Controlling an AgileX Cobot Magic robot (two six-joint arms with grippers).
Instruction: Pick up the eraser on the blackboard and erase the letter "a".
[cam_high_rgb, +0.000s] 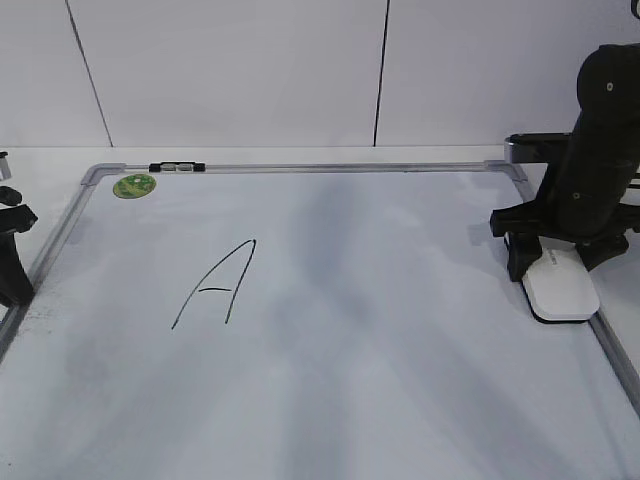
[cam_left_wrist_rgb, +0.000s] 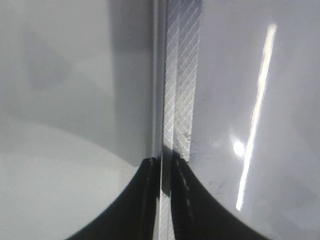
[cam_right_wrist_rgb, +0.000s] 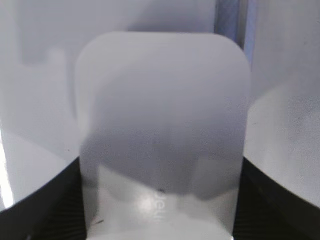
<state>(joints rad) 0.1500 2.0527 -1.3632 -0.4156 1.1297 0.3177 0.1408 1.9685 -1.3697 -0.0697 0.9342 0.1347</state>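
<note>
The white eraser (cam_high_rgb: 562, 290) lies flat on the blackboard (cam_high_rgb: 400, 350) by its right frame edge. My right gripper (cam_high_rgb: 556, 264) stands over it, with one finger against each long side. In the right wrist view the eraser (cam_right_wrist_rgb: 160, 110) fills the space between the two black fingers of that gripper (cam_right_wrist_rgb: 161, 170), which touch its sides. My left gripper (cam_high_rgb: 14, 268) hangs at the board's left edge. Its jaws (cam_left_wrist_rgb: 166, 162) are almost together over the silver frame (cam_left_wrist_rgb: 179, 75), with nothing between them. No small letter "a" shows anywhere.
A large capital "A" (cam_high_rgb: 215, 285) is drawn left of the board's middle. A round green sticker (cam_high_rgb: 134, 185) sits in the far left corner. A small black and silver clip (cam_high_rgb: 177, 167) lies on the far frame. A white wall stands behind the board.
</note>
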